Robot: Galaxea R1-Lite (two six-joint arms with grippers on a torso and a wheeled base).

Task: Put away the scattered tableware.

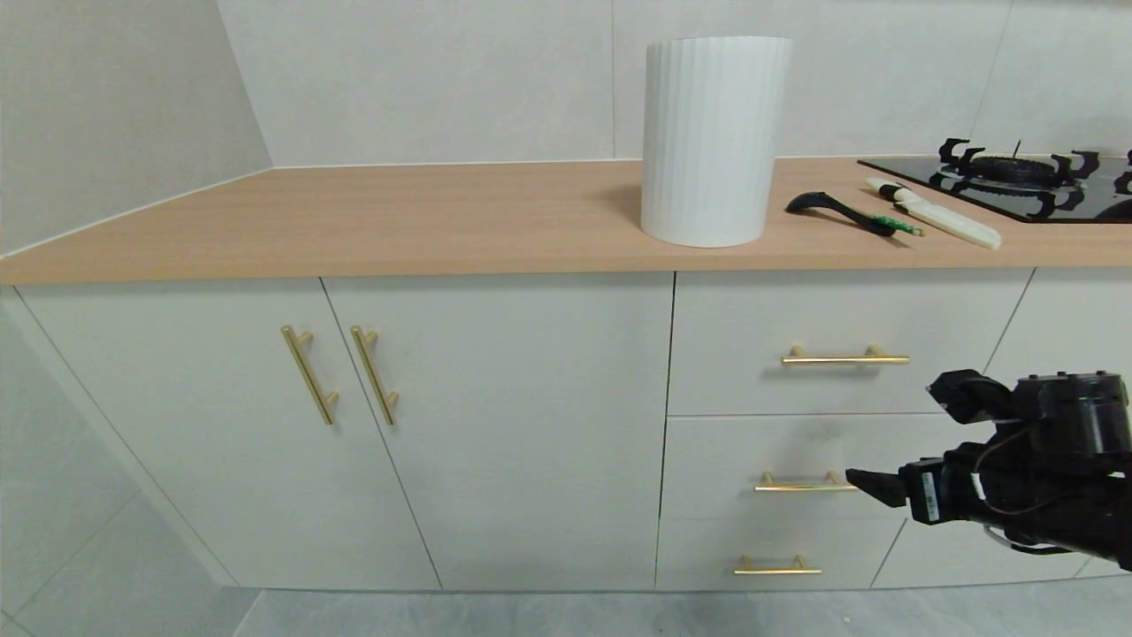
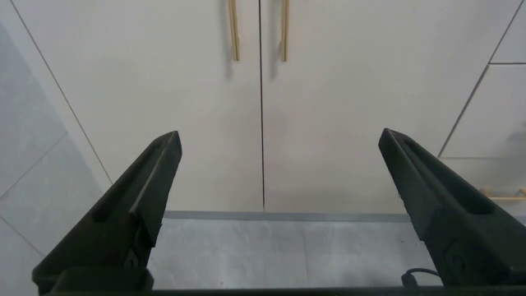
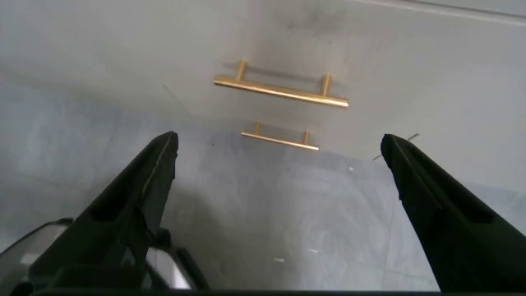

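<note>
Nothing put away yet, I judge this as the approach step. The tableware lies on the bench [image 1: 398,217]: a black ladle [image 1: 836,209] with a green-tipped handle, and just beside it a white knife [image 1: 939,217]. Both sit between the ribbed white canister [image 1: 715,141] and the gas hob [image 1: 1017,181], flat on the wood and untouched.

My right claw [image 1: 898,433] is spread and holds nothing. It hangs low in front of the drawer stack, one fingertip just beside the middle drawer handle [image 1: 800,484] but not around it. The right wrist view has that handle [image 3: 279,90] ahead of the spread right claw [image 3: 279,141], with the bottom handle [image 3: 279,140] under it. So the ladle and knife are well above this claw, up on the bench on the same side.

The left claw [image 2: 279,141] is also spread and empty, down low facing the cabinet doors [image 2: 353,123], well apart from the tableware.

My guess is the drawer gets opened first. That needs the fingers set around the bar, pinched, then a straight pull. It may instead be a lift to the bench for the ladle, with the canister as the drop. I can't tell which.
</note>
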